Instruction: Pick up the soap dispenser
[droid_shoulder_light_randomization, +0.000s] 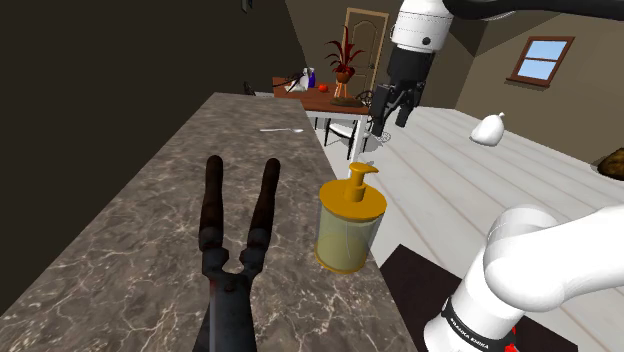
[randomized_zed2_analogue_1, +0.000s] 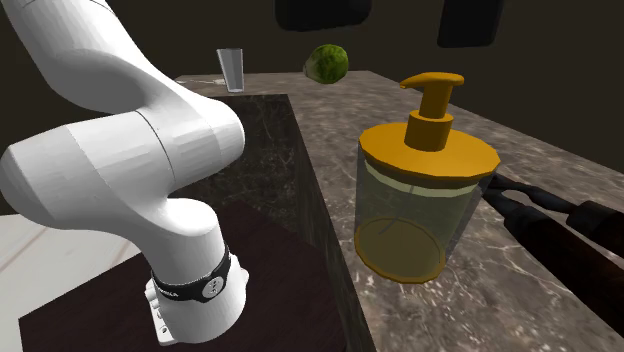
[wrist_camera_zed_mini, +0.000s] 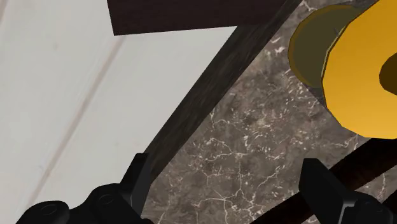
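The soap dispenser (droid_shoulder_light_randomization: 348, 225) is a translucent yellow jar with an orange lid and pump, upright near the brown marble counter's (droid_shoulder_light_randomization: 130, 230) edge on the stand's side. In the second exterior view the soap dispenser (randomized_zed2_analogue_1: 425, 195) stands close to that same edge. My gripper (droid_shoulder_light_randomization: 392, 116) hangs high above and beyond it, well clear of the counter. In the wrist view the fingers (wrist_camera_zed_mini: 137, 181) stand wide apart around nothing, so the gripper (wrist_camera_zed_mini: 229, 191) is open. The dispenser's orange lid (wrist_camera_zed_mini: 359, 70) lies off to one side, beyond the far finger.
Dark tongs (droid_shoulder_light_randomization: 238, 235) lie on the counter right beside the dispenser, also seen as tongs (randomized_zed2_analogue_1: 560, 230). A glass (randomized_zed2_analogue_1: 232, 70) and a green round thing (randomized_zed2_analogue_1: 326, 62) sit further along. A small utensil (droid_shoulder_light_randomization: 283, 130) lies far down the counter. A table with a plant (droid_shoulder_light_randomization: 343, 62) stands behind.
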